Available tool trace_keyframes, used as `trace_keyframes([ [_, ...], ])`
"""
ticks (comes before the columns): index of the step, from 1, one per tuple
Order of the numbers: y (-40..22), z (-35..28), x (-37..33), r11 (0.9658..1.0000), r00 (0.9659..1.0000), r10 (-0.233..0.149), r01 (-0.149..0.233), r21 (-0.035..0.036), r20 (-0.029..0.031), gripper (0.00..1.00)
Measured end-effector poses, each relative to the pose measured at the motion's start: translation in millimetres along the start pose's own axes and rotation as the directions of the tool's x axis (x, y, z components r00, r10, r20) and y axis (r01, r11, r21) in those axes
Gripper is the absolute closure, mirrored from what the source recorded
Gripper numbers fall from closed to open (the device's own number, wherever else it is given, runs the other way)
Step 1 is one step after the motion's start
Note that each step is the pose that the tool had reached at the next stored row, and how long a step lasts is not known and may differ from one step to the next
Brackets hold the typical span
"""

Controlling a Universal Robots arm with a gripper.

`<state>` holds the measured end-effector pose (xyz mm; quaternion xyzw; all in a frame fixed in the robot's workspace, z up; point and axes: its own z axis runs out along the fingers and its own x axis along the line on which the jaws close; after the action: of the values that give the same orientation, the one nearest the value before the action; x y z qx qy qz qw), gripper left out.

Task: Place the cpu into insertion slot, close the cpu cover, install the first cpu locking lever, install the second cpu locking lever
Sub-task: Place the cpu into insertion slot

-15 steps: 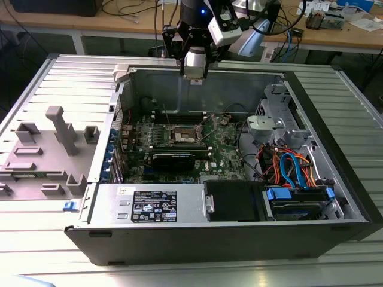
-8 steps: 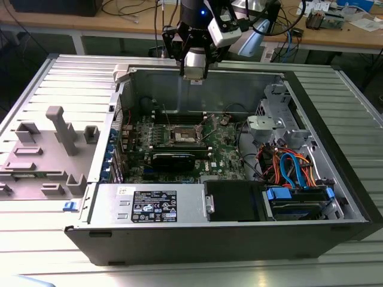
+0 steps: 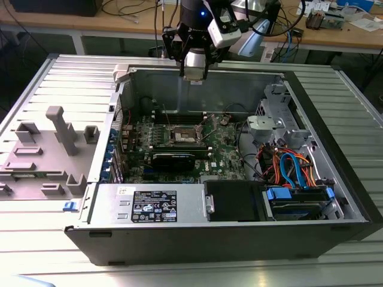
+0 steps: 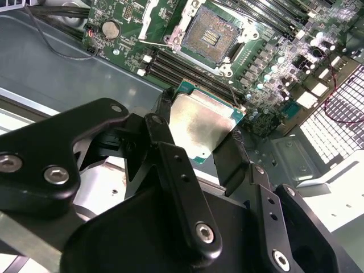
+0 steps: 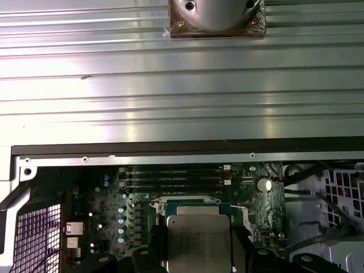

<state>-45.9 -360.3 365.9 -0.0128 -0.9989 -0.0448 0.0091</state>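
Observation:
My gripper (image 4: 200,126) is shut on the cpu (image 4: 203,122), a flat square chip with a silvery top and green edge, pinched between two black fingers (image 4: 232,152). The first wrist view shows the same cpu (image 5: 198,238) in the gripper (image 5: 198,253). In the exterior view the gripper (image 3: 194,75) hangs above the rear wall of the open computer case, well above the board. The insertion slot (image 4: 210,33) lies uncovered on the green motherboard, its dark contact field exposed. The cpu cover (image 4: 150,20) stands swung back beside the slot. In the exterior view the slot (image 3: 182,135) is near the board's middle.
Long black memory slots (image 4: 182,67) run between the slot and the case wall. A silver-grey power-supply box (image 3: 152,204) fills the case's near side, and drive bays with orange and blue cables (image 3: 293,170) sit at the exterior view's right. A grey fixture (image 3: 54,149) stands outside on the ribbed table.

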Motion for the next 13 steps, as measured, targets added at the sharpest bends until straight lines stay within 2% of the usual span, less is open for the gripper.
trace_keyframes([
  [13, -0.4, 3.0, 0.2, 1.0, 1.0, 0.0, 0.0, 0.0, 0.0, 0.45],
])
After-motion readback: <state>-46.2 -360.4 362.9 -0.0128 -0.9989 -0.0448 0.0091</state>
